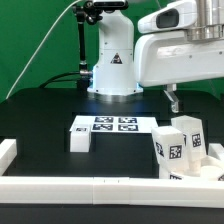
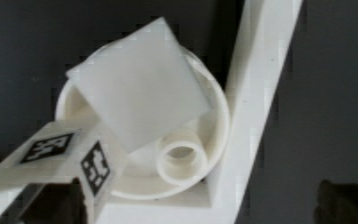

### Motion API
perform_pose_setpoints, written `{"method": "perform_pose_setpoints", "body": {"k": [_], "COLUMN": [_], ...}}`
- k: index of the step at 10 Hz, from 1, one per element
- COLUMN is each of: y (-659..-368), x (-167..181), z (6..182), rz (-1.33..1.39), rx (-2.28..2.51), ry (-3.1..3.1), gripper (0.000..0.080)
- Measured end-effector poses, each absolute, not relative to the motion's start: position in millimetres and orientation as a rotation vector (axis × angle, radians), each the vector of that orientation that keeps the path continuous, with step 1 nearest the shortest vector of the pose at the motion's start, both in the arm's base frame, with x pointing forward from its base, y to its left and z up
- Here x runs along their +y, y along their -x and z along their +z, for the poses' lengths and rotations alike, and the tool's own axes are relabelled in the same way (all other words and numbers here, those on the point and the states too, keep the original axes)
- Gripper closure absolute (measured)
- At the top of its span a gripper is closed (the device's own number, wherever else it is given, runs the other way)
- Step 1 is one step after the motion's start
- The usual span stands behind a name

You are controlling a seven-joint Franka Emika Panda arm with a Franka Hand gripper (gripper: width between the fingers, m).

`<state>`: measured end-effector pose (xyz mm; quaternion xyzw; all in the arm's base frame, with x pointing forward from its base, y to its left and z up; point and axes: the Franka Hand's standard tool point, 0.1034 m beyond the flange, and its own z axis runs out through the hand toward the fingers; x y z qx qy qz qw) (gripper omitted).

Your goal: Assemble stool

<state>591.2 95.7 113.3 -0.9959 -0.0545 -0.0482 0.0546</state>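
Starting at the near edge of the desk: a long white border rail (image 1: 90, 186) runs along it. Another short stretch of rail (image 1: 8, 150) sits at the edge on the exterior view's left.

The round, shallow white plastic stool seat (image 1: 207, 166) is in the near corner on the exterior view's right, tucked right up against the rails. In the wrist view the dish (image 2: 131, 175) sits just beside a rail (image 2: 259, 90), and it looks like they touch. There's a small round socket (image 2: 179, 154) inside the dish.

Two short blocky white legs are in or on the seat. The nearer one (image 1: 170, 150) has black-and-white square tags facing the camera, and the second one (image 1: 191, 133) is right behind it. From the wrist view the big plain-looking leg (image 2: 140, 90) leans tilted across the dish, and the tagged leg (image 2: 60, 160) pokes out over the rim. I can't tell if either is actually seated in a socket.

The two-finger gripper (image 1: 172, 100) hangs above the seat and isn't touching anything. The wrist view shows a dark blurry finger (image 2: 34, 203) on each side, well apart with nothing clamped between them, so the jaws look spread.

Further back, mid-desk, a third white blocky leg (image 1: 80, 138) lies alone with a tag on top. It's just beside the end of the flat white marker board (image 1: 112, 125) on the exterior view's left.

The white robot arm base (image 1: 110, 65) stands at the far edge.
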Motion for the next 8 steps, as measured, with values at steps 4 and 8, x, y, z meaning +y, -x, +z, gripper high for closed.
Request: {"method": "perform_pose_setpoints", "body": {"k": [4, 8], "y": [-585.8, -584.8], "x": [101.2, 101.6], "z": [101.7, 99.8], "rz": [-0.153, -0.148], "rx": [-0.401, -0.416], "ry": [3.056, 3.063], "gripper": [0.0151, 0.0151]}}
